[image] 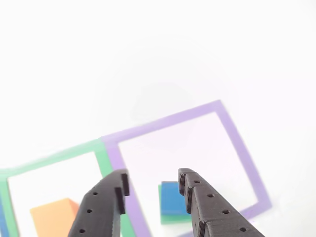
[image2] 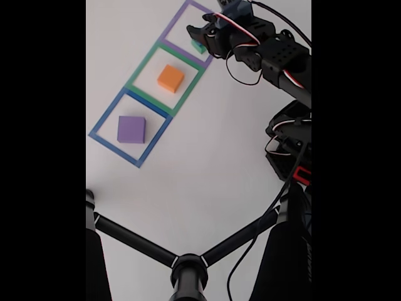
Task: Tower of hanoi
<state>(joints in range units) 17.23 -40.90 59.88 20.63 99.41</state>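
Green block (image2: pixel 197 46) mostly hidden behind pincer (image2: pixel 202 36) in fixed view; orange block (image: pixel 53 217) cut by bottom edge in wrist view.

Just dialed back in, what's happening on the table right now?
The arm's gripper hangs open over the purple outline, its fingers either side of the blue cube, which sits on the green block. Nothing is gripped. The orange block sits alone in the green outline, and the purple slab in the blue outline.
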